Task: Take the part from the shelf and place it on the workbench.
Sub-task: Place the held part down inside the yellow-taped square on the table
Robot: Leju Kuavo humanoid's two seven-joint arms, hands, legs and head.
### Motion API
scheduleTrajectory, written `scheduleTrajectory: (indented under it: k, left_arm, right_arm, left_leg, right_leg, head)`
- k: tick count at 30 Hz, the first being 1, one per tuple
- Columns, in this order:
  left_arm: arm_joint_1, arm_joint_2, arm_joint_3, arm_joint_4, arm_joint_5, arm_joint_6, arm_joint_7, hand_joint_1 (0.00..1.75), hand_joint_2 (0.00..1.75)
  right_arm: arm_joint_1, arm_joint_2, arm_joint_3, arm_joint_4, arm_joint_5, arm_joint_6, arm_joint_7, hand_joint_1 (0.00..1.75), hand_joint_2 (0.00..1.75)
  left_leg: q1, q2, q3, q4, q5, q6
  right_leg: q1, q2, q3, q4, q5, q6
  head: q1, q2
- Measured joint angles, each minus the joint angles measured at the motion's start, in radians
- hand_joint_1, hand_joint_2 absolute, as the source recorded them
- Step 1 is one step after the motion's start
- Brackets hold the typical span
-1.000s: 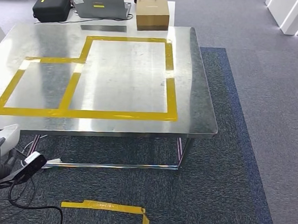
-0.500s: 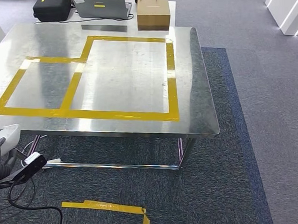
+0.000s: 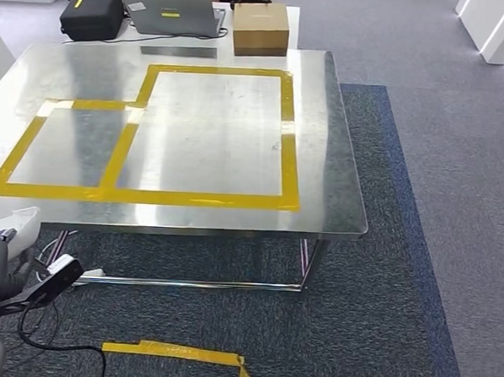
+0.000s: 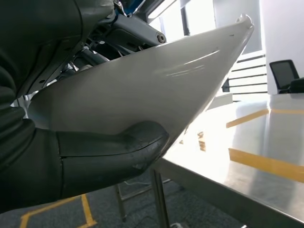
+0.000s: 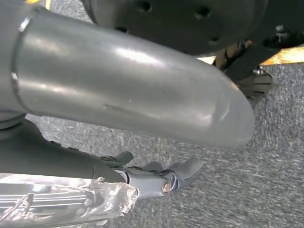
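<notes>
White curved part held at the front edge of the steel surface

White, glossy and curved, the plastic shell part [image 4: 143, 95] is sitting in the left robot hand [image 4: 82, 161], whose thick grey thumb is pressing against its underside while darker fingers are lying over its far side. In the head view the part [image 3: 19, 225] is showing at the lower left, just below the front edge of the shiny sheet-metal surface [image 3: 341, 159], not yet on it. Yellow tape rectangles [image 3: 289, 157] are marking out two adjoining bays on the surface. Beyond its far edge a brown cardboard box [image 3: 261, 28], a grey laptop [image 3: 169, 7] and a black carrying case [image 3: 93, 15] are resting on a white table. A yellow tape strip [image 3: 176, 353] is lying on the dark grey carpet [image 3: 357, 329] in front of the surface. The right robot hand [image 5: 157, 178] is hanging over the carpet with its dark fingers loosely apart, holding nothing, beside a silver arm tube [image 5: 125, 85].
</notes>
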Motion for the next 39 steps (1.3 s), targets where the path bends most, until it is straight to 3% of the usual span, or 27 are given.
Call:
scheduleTrajectory:
  k: [4,5,7,8,9,10,11,13,14,18,19,20,23,25,26,28,30,32,34,36,38,39]
  left_arm:
    - [-0.002,0.003,0.0,0.0,-0.004,-0.001,0.0,1.75,1.75]
    - [-0.003,0.004,0.0,0.0,-0.005,-0.002,0.0,1.75,1.75]
    - [-0.004,0.005,-0.001,0.0,-0.006,-0.003,0.0,1.75,1.75]
    - [-0.003,0.006,-0.002,0.001,-0.006,-0.004,0.001,1.75,1.75]
    - [-0.001,0.006,-0.002,0.001,-0.007,-0.004,0.003,1.75,1.75]
    - [0.0,0.006,-0.002,0.002,-0.008,-0.005,0.005,1.75,1.75]
    - [0.0,0.006,-0.002,0.002,-0.008,-0.005,0.007,1.75,1.75]
    - [0.0,0.007,-0.003,0.003,-0.008,-0.005,0.01,1.75,1.75]
    - [-0.001,0.007,-0.003,0.003,-0.008,-0.005,0.011,1.75,1.75]
    - [0.0,0.009,-0.004,0.005,-0.01,-0.004,0.012,1.75,1.75]
    - [0.001,0.009,-0.004,0.005,-0.01,-0.003,0.012,1.75,1.75]
    - [0.001,0.009,-0.003,0.005,-0.01,-0.003,0.012,1.75,1.75]
    - [0.0,0.008,-0.004,0.005,-0.01,-0.003,0.012,1.75,1.75]
    - [0.001,0.008,-0.004,0.005,-0.009,-0.003,0.012,1.75,1.75]
    - [0.001,0.007,-0.004,0.005,-0.008,-0.003,0.012,1.75,1.75]
    - [0.001,0.006,-0.004,0.006,-0.008,-0.002,0.012,1.75,1.75]
    - [0.001,0.003,-0.004,0.008,-0.007,0.0,0.01,1.75,1.75]
    - [0.003,0.001,-0.005,0.01,-0.003,0.002,0.003,1.75,1.75]
    - [0.004,0.001,-0.005,0.011,0.003,0.005,-0.004,1.75,1.75]
    - [0.004,0.003,-0.003,0.011,0.007,0.009,-0.008,1.75,1.75]
    - [0.006,0.003,-0.002,0.012,0.008,0.01,-0.009,1.75,1.75]
    - [0.008,0.003,-0.001,0.012,0.008,0.01,-0.009,1.75,1.75]
  right_arm:
    - [0.002,0.0,0.0,0.0,0.001,0.001,0.0,0.0,0.0]
    - [0.002,0.0,0.0,0.0,0.001,0.001,0.0,0.0,0.0]
    - [0.003,0.0,0.0,0.0,0.002,0.001,0.0,0.0,0.0]
    - [0.004,0.0,0.0,0.0,0.002,0.001,0.0,0.0,0.0]
    - [0.005,0.0,0.0,0.0,0.002,0.001,0.001,0.0,0.0]
    - [0.007,0.0,0.0,0.0,0.003,0.001,0.001,0.0,0.0]
    - [0.008,0.0,0.0,0.0,0.004,0.001,0.001,0.0,0.0]
    - [0.008,0.0,0.0,0.0,0.005,0.001,0.001,0.0,0.0]
    - [0.006,0.0,0.0,0.0,0.005,0.001,0.001,0.0,0.0]
    - [0.004,0.0,0.0,0.0,0.007,0.002,0.001,0.0,0.0]
    - [0.003,0.0,0.0,0.0,0.007,0.002,0.001,0.0,0.0]
    - [0.001,0.0,0.0,0.0,0.008,0.002,0.001,0.0,0.0]
    - [0.001,0.0,0.0,0.0,0.008,0.002,0.001,0.0,0.0]
    - [0.005,0.0,0.0,0.0,0.009,0.002,0.001,0.0,0.0]
    - [0.007,0.0,0.0,0.0,0.009,0.002,0.001,0.0,0.0]
    - [0.01,-0.002,0.0,0.001,0.01,0.002,0.001,0.0,0.0]
    - [0.011,-0.006,0.0,0.002,0.01,0.001,0.001,0.0,0.0]
    - [0.013,-0.008,0.0,0.002,0.01,0.0,0.001,0.0,0.0]
    - [0.012,-0.008,0.0,0.002,0.011,0.0,0.0,0.0,0.0]
    - [0.01,-0.008,0.0,0.001,0.012,0.0,-0.001,0.0,0.0]
    - [0.009,-0.008,0.0,0.001,0.012,0.0,-0.001,0.0,0.0]
    - [0.009,-0.008,0.0,0.001,0.013,0.0,-0.001,0.0,0.0]
  left_leg:
    - [0.004,0.003,-0.007,0.032,-0.026,-0.016]
    - [0.005,0.009,-0.028,0.075,-0.046,-0.02]
    - [0.007,0.018,-0.108,0.21,-0.093,-0.027]
    - [0.008,0.019,-0.152,0.273,-0.105,-0.028]
    - [0.008,0.02,-0.183,0.307,-0.097,-0.028]
    - [0.008,0.02,-0.195,0.305,-0.068,-0.026]
    - [0.008,0.02,-0.189,0.266,-0.021,-0.023]
    - [0.005,0.023,-0.151,0.156,0.06,-0.016]
    - [0.002,0.025,-0.132,0.111,0.071,-0.011]
    - [-0.002,0.022,-0.1,0.058,0.034,0.009]
    - [0.0,0.021,-0.09,0.052,0.03,0.015]
    - [0.0,0.02,-0.079,0.048,0.025,0.021]
    - [-0.005,0.018,-0.05,0.045,0.0,0.035]
    - [-0.014,0.016,-0.022,0.044,-0.021,0.041]
    - [-0.019,0.015,-0.004,0.044,-0.032,0.042]
    - [-0.027,0.014,0.031,0.044,-0.056,0.044]
    - [-0.03,0.012,0.048,0.043,-0.077,0.04]
    - [-0.029,0.009,0.055,0.041,-0.083,0.032]
    - [-0.029,0.01,0.048,0.067,-0.072,0.023]
    - [-0.025,0.014,-0.008,0.16,-0.07,0.009]
    - [-0.013,0.016,-0.085,0.268,-0.12,-0.01]
    - [-0.006,0.017,-0.113,0.295,-0.148,-0.019]
  right_leg:
    - [0.001,-0.006,0.012,0.005,-0.016,-0.034]
    - [-0.001,-0.009,0.018,0.004,-0.021,-0.04]
    - [0.0,-0.015,0.03,0.004,-0.033,-0.047]
    - [0.0,-0.018,0.037,0.004,-0.04,-0.047]
    - [0.0,-0.019,0.047,0.004,-0.049,-0.045]
    - [0.0,-0.02,0.059,0.004,-0.059,-0.043]
    - [-0.001,-0.021,0.075,0.003,-0.07,-0.041]
    - [0.0,-0.022,0.098,0.0,-0.092,-0.034]
    - [0.001,-0.022,0.104,-0.004,-0.1,-0.029]
    - [0.004,-0.027,0.125,-0.014,-0.103,-0.004]
    - [0.004,-0.027,0.12,0.008,-0.102,-0.001]
    - [0.005,-0.026,0.095,0.05,-0.106,0.0]
    - [0.012,-0.024,-0.046,0.238,-0.16,-0.004]
    - [0.02,-0.024,-0.111,0.272,-0.184,-0.013]
    - [0.025,-0.023,-0.121,0.245,-0.163,-0.02]
    - [0.041,-0.017,-0.118,0.143,-0.054,-0.048]
    - [0.054,-0.009,-0.113,0.071,0.029,-0.071]
    - [0.057,-0.008,-0.104,0.052,0.042,-0.076]
    - [0.05,-0.011,-0.085,0.034,0.05,-0.078]
    - [0.038,-0.014,-0.064,0.016,0.049,-0.078]
    - [0.029,-0.016,-0.049,0.009,0.04,-0.075]
    - [0.025,-0.016,-0.043,0.008,0.034,-0.073]
  head:
    - [-0.004,0.0]
    - [-0.006,0.0]
    - [-0.008,0.0]
    - [-0.008,0.0]
    - [-0.009,0.0]
    - [-0.009,0.0]
    - [-0.009,0.0]
    - [-0.008,0.0]
    - [-0.01,0.0]
    - [-0.01,0.0]
    - [-0.01,0.0]
    - [-0.009,0.0]
    - [-0.006,0.0]
    - [-0.005,0.0]
    - [-0.005,0.0]
    - [-0.006,0.0]
    - [-0.008,0.0]
    - [-0.009,0.0]
    - [-0.009,0.0]
    - [-0.013,0.0]
    - [-0.015,0.0]
    - [-0.015,0.0]
